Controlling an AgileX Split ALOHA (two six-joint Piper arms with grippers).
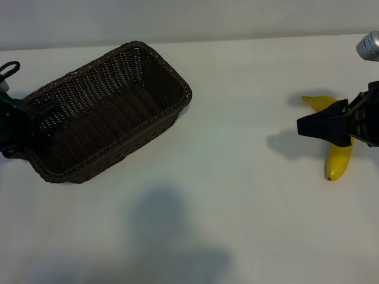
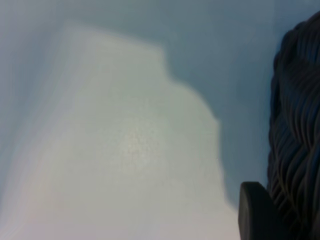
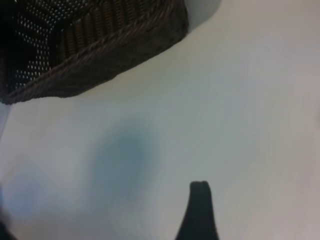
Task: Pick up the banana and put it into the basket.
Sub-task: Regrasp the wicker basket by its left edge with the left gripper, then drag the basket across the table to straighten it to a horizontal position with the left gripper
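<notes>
The bench [image 1: 237, 207] is smooth and white. The right pincer [image 1: 305, 126], fingers apart, hangs over the curved yellow banana [image 1: 339, 160]. The left pincer [image 1: 44, 109] meets the woven brown basket [image 1: 118, 83]; can't tell its fingers.

Basket [image 1: 106, 112] left on table [image 1: 237, 207]; banana [image 1: 339, 157] far right, well apart.

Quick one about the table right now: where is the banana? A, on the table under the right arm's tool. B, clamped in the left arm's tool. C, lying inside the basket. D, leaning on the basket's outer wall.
A: the banana lies on the table beneath the right tool, far from the empty basket.
</notes>
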